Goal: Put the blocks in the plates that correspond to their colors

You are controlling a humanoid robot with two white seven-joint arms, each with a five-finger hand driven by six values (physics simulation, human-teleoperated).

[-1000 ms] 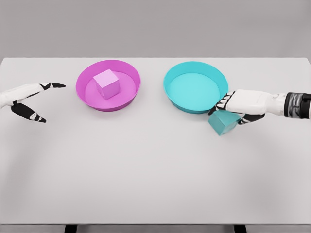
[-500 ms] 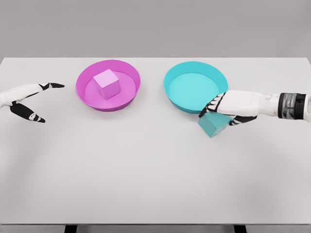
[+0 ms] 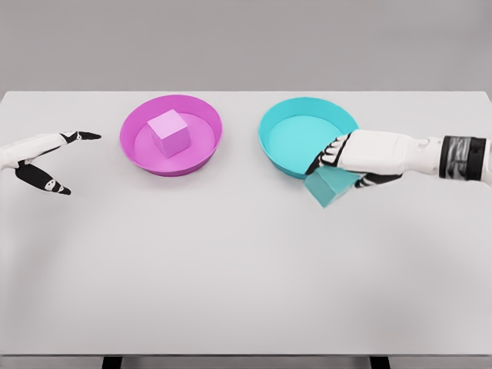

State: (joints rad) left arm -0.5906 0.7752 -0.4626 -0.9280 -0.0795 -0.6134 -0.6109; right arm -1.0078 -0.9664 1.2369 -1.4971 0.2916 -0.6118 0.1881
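Legible markings: none.
No text, label, brand, number or sign can be read on any surface; the plates, blocks, table and both hands carry plain colour only.

The table [image 3: 246,269] had lots of open room in front. The pink plate [image 3: 171,135] and teal plate [image 3: 301,138] stood apart, with a gap between them.

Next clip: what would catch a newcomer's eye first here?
The right hand grips a teal block, tilted, at the near rim of the teal plate, right of centre. Left of it, a pink block sits inside the pink plate. The left hand rests open at the table's left edge.
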